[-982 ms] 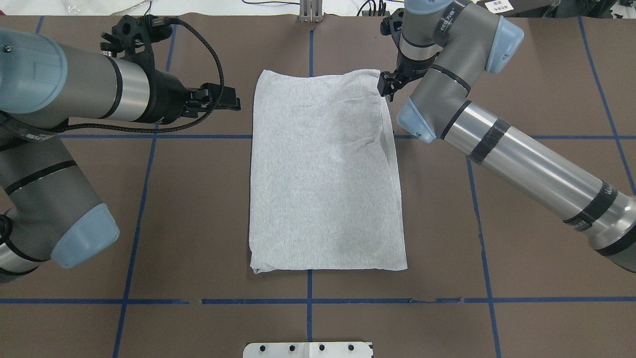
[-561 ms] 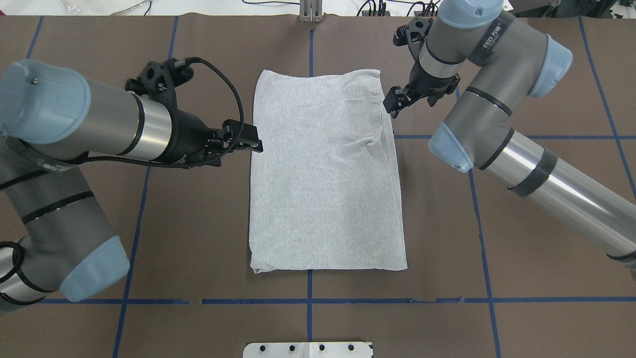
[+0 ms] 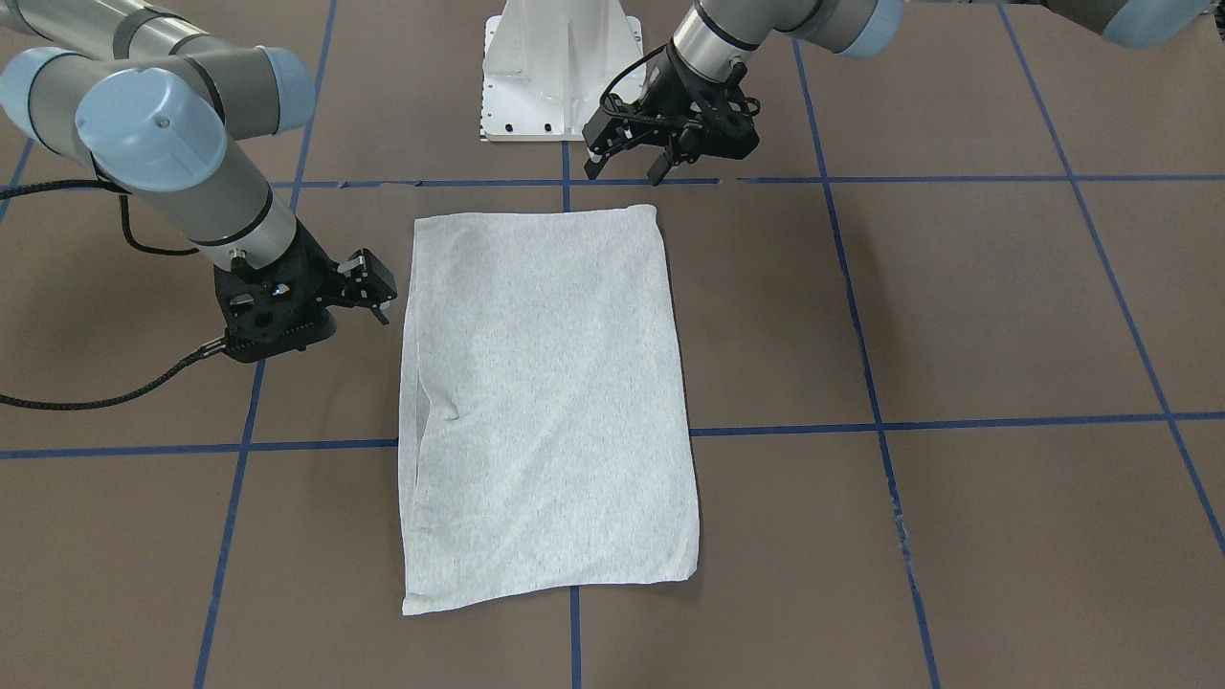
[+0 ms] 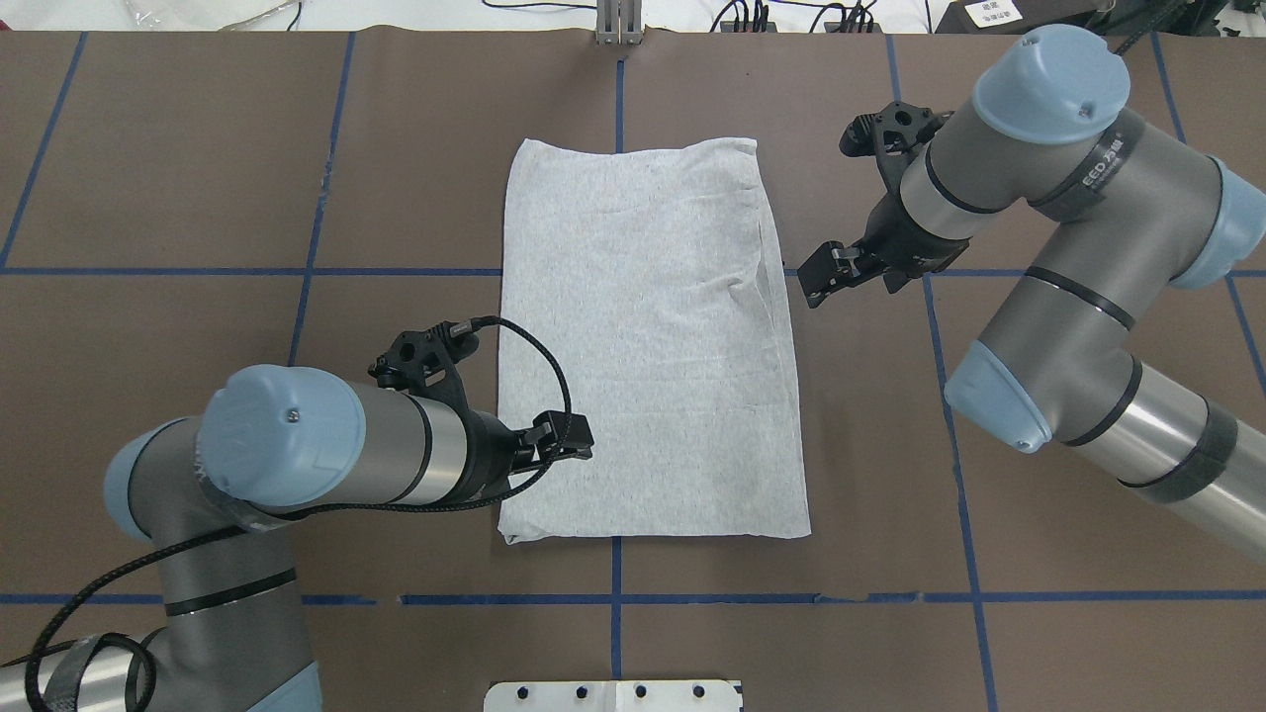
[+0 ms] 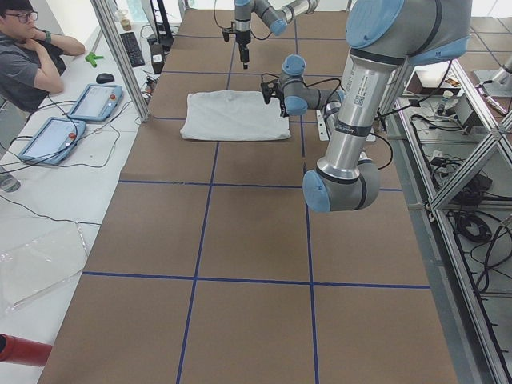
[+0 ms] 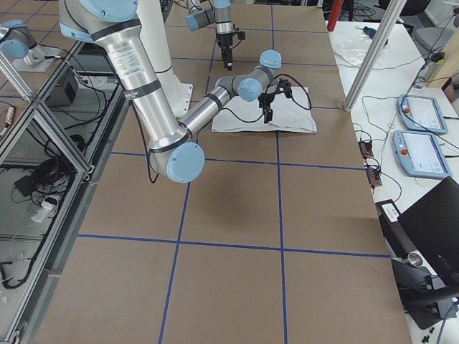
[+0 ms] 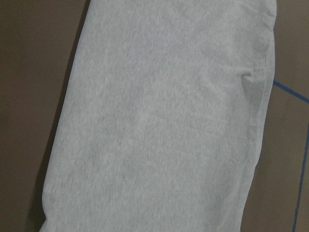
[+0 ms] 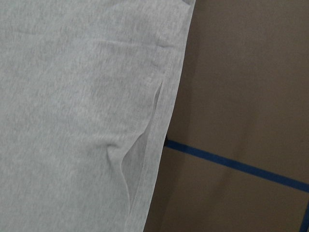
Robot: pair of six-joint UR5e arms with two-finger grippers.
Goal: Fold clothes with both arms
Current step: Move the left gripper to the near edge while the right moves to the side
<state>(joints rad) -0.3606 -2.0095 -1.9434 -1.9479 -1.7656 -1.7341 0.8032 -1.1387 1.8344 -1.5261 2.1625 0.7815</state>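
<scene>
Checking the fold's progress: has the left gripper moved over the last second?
Yes. The left gripper travelled along the T-shirt's left edge to its near corner, toward the robot's base.

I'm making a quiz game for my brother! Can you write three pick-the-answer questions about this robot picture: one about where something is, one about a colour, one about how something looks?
1. Where is the T-shirt?
A. hanging in the air
B. on the table between the left arm and the right arm
C. on the floor

2. What colour are the tape lines on the table?
A. red
B. yellow
C. blue

3. How does the T-shirt look?
A. folded into a rectangle
B. spread out, sleeves showing
C. crumpled in a ball

Answers:
1 B, it lies flat with an arm on each side.
2 C, blue lines cross the brown table.
3 A, only four fairly straight edges show.
</scene>
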